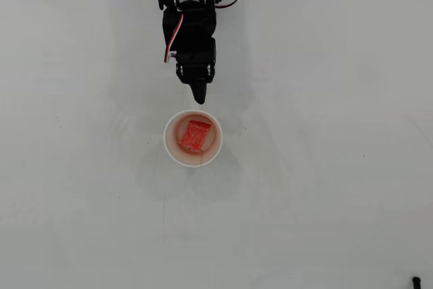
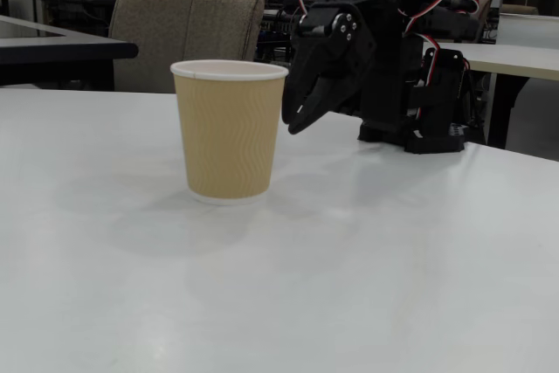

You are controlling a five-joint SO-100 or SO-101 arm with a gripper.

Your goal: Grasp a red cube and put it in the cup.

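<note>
The red cube (image 1: pixel 194 135) lies inside the cup (image 1: pixel 172 145), tilted against the bottom, in the overhead view. In the fixed view the cup (image 2: pixel 230 128) stands upright on the white table, tan and ribbed outside with a white rolled rim, and the cube is hidden by its wall. My black gripper (image 1: pixel 199 97) hangs just beyond the cup's rim on the arm's side. Its jaws are together and hold nothing. In the fixed view the gripper (image 2: pixel 295 123) sits right of the cup, tips pointing down near the cup's mid-height.
The arm's base (image 2: pixel 419 85) with red and white wires stands on the table behind the gripper. A chair (image 2: pixel 188 32) and other tables stand past the far edge. A small black object (image 1: pixel 416 280) sits at the bottom right corner of the overhead view.
</note>
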